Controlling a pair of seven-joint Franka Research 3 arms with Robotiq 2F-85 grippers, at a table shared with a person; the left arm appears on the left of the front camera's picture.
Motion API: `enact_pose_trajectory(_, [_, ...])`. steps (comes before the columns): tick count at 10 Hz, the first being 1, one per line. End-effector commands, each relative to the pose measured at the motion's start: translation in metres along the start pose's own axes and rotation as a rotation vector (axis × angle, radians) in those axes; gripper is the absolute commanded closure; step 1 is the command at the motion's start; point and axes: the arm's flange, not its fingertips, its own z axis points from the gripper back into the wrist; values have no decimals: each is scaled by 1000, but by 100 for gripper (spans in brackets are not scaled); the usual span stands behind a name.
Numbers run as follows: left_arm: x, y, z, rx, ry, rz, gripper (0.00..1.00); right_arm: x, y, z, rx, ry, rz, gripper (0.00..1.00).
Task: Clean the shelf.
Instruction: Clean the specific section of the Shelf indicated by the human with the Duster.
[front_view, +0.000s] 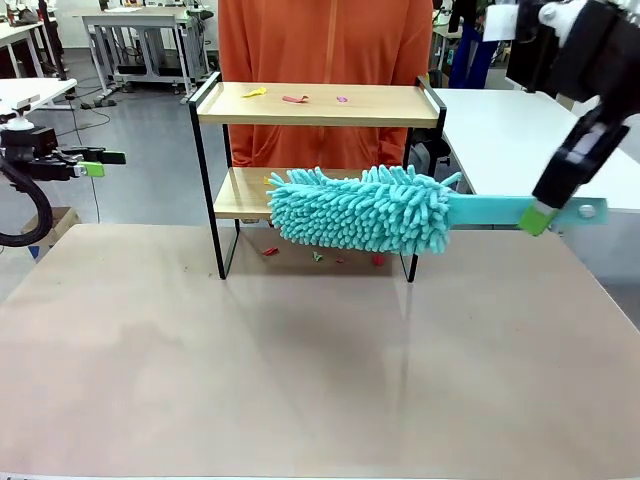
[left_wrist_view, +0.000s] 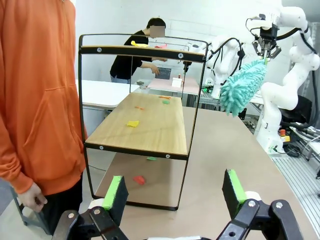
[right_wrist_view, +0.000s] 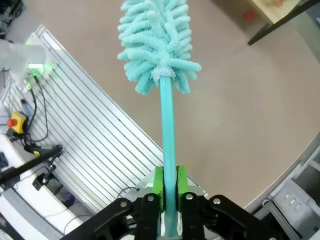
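Right gripper (front_view: 540, 218) clamped on duster (front_view: 360, 210) handle; fluffy head level with lower board, in front of shelf (front_view: 320, 105). Shelf stands at table (front_view: 300, 380) far edge, centre. Coloured scraps (front_view: 295, 99) on top board, more on lower board and on table beneath. Left gripper (front_view: 95, 163) jaws wide apart, empty, far left, well apart from shelf. Person (front_view: 320, 40) in orange behind shelf.

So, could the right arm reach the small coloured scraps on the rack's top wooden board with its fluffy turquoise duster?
Probably yes: the right gripper is shut on the duster, and nothing covers the scraps on the open top board.
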Motion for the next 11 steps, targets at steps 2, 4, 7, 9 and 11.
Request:
enact_pose_trajectory(2, [0,-1,1,-4,7,-17,0,70,43,-38,-5,-81,-181,87])
enact_pose_trajectory(4, [0,-1,1,-4,7,-17,0,92,66,-46,28,-165,-293,87])
enact_pose_trajectory(7, [0,-1,1,-4,7,-17,0,141,107,-71,55,-243,-430,87])
enact_pose_trajectory(9, [0,-1,1,-4,7,-17,0,177,128,-85,51,-279,-518,87])
enact_pose_trajectory(11, [0,-1,1,-4,7,-17,0,202,142,-96,26,-302,-572,87])
